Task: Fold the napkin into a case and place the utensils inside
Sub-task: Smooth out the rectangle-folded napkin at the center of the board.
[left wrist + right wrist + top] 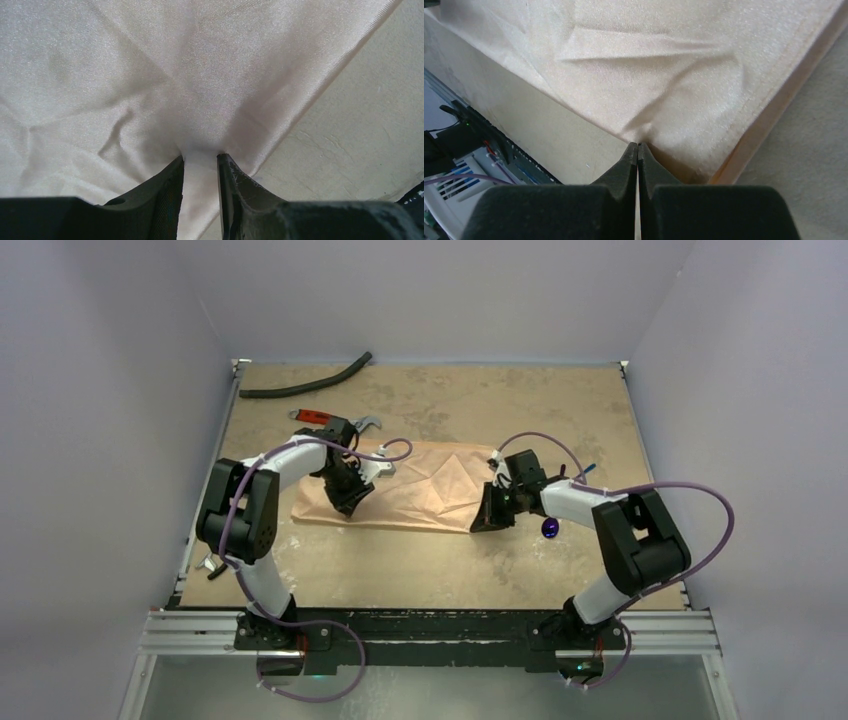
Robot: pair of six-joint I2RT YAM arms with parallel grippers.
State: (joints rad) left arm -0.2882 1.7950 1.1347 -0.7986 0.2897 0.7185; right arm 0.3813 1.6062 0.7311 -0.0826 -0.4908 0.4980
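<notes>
The napkin lies flat on the table, folded only partway, I think. My left gripper is open by its near edge, and my right gripper is pressed tight on its near right corner. The spoon and fork lie outside it, not yet tucked in.

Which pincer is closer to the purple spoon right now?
Right. The right pincer grips the napkin's right end, with the purple spoon just beyond it; the left pincer is open over the napkin's left end, across the cloth from the spoon.
</notes>
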